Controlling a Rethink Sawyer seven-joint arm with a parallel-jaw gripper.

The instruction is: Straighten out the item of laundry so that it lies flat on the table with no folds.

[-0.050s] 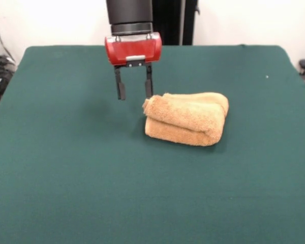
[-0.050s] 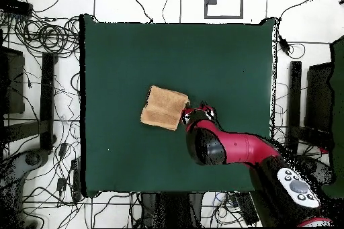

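Hanging above table point(image 1: 66, 168), gripper point(image 1: 134, 90) points down at a slant, jaws apart, nothing between them. Right fingertip point(image 1: 149, 91) just beside towel's upper left corner; contact cannot be told. Towel point(image 1: 187, 118), tan-orange terry, lies near table's middle, folded over itself into thick bundle, rolled fold running along its front. Overhead view: towel point(image 2: 164, 108) sits near table centre as small tilted rectangle, red gripper point(image 2: 197, 114) just beside its right edge, red-black arm point(image 2: 235, 149) stretching away from towel toward table's lower right edge.
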